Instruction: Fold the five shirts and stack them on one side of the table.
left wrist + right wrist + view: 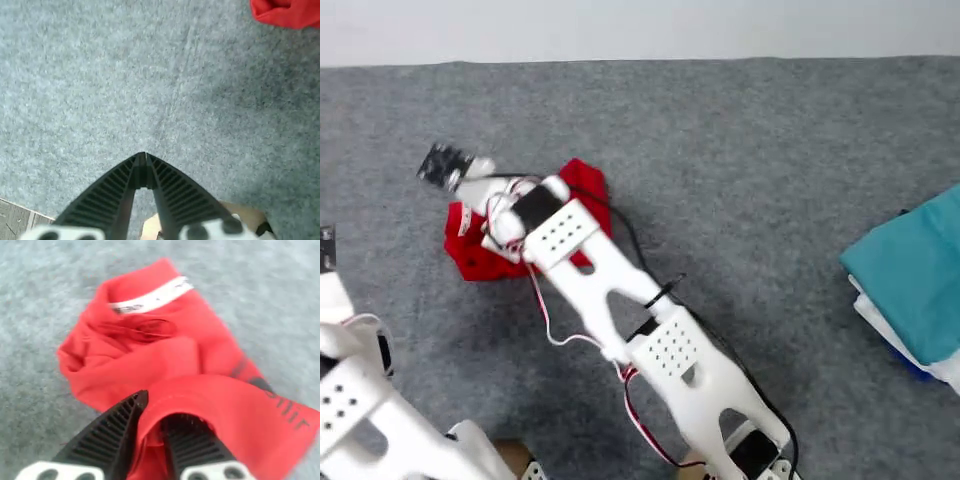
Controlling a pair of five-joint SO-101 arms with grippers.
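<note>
I see red shirt crumpled, collar label up, on grey table. right arm stretched over it, right jaws clamped on a fold. left jaws closed above table.

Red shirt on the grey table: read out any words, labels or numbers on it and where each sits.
White neck band inside the crumpled red shirt: dark print, too blurred to read.
Dark lettering on the shirt's red cloth: blurred, unreadable.

Matt cloth shirt, fuzzy felt table
</note>
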